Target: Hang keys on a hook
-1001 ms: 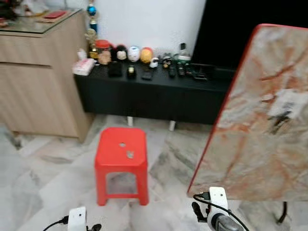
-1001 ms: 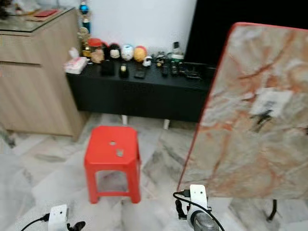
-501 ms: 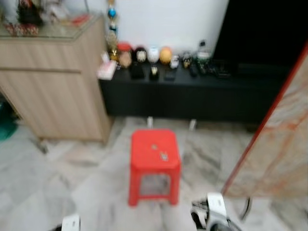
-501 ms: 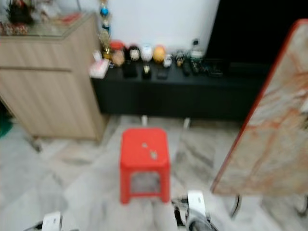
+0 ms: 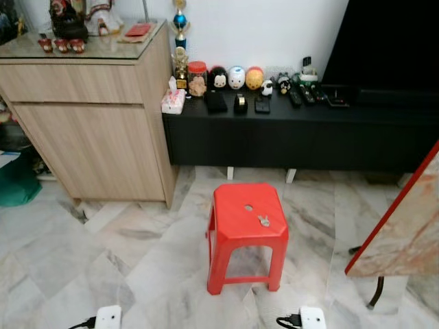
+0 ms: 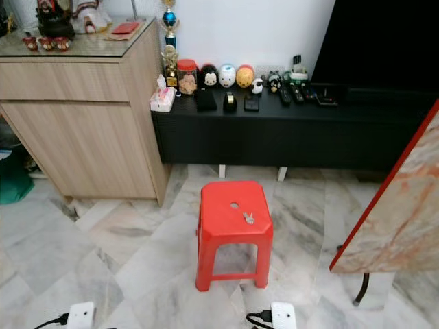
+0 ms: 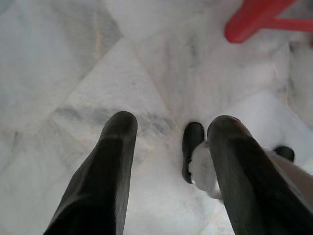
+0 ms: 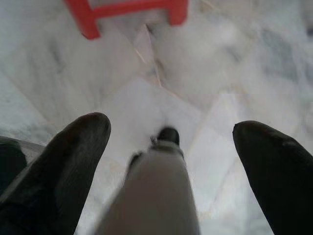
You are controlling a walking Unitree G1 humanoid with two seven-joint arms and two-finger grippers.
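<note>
A small bunch of keys point(image 5: 263, 221) lies on top of a red plastic stool point(image 5: 247, 229) standing on the marble floor in front of me. Both arms hang low at my sides, well short of the stool. In the left wrist view my left gripper point(image 7: 171, 125) is open over bare floor, with a corner of the stool point(image 7: 264, 17) beyond its fingers. Seen in the right wrist view, my right gripper point(image 8: 171, 122) is open wide above the floor, with the stool's legs point(image 8: 127, 12) farther off. Nothing is held by either one.
A light wooden cabinet point(image 5: 89, 116) stands at the left. A low black bench point(image 5: 288, 133) with figurines and remotes runs along the back wall under a dark TV point(image 5: 391, 41). A tilted marble-patterned tabletop with a red edge point(image 5: 405, 226) stands at the right.
The camera has swung left and sharpened: the stool now sits mid-picture and the tilted tabletop has slid to the right edge. The keys stay on the stool.
</note>
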